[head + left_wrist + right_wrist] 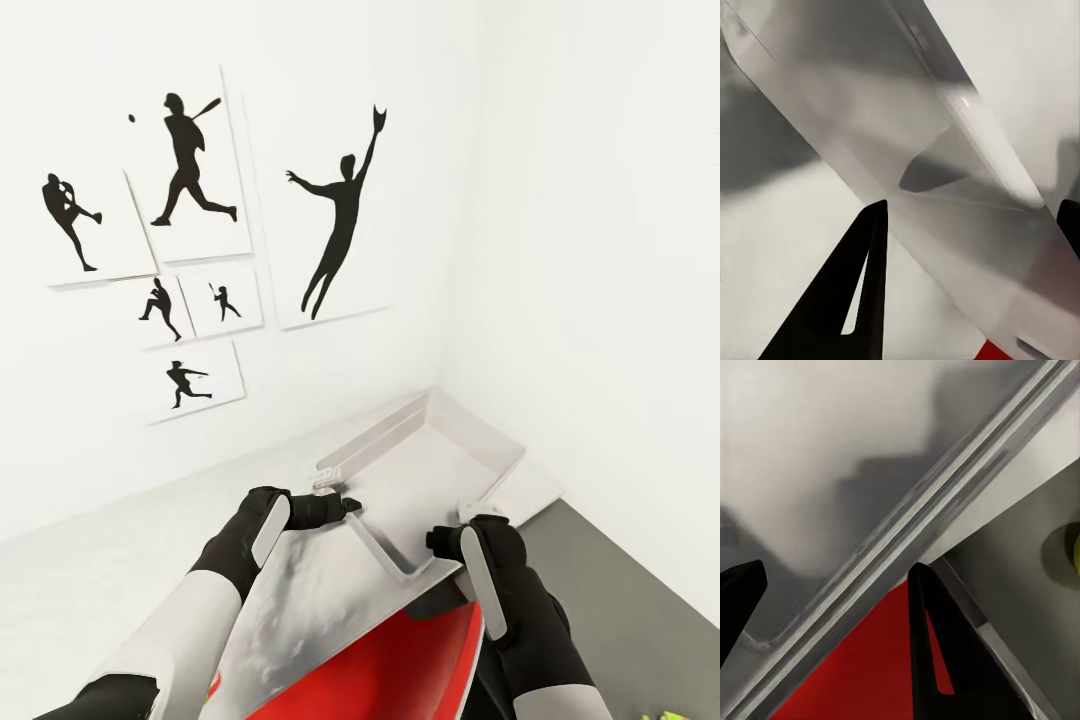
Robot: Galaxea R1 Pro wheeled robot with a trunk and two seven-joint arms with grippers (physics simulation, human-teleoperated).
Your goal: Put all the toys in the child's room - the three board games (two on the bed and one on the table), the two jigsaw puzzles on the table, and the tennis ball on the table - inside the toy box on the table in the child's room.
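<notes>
Both my grippers clamp the toy box (440, 470): left gripper (345, 503) on its near-left rim, right gripper (450, 540) on its near-right rim. Box tilted, lifted over the pale table (110, 570) in the wall corner by silhouette pictures (190, 170). Something red (390, 670) shows beneath

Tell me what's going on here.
The robot has both grippers on the toy box, a light grey open bin tilted up near the corner of the room. The left gripper grips one rim and the right gripper the near corner. A red flat thing lies beneath the bin. Black baseball silhouette pictures hang on the white wall behind.
</notes>
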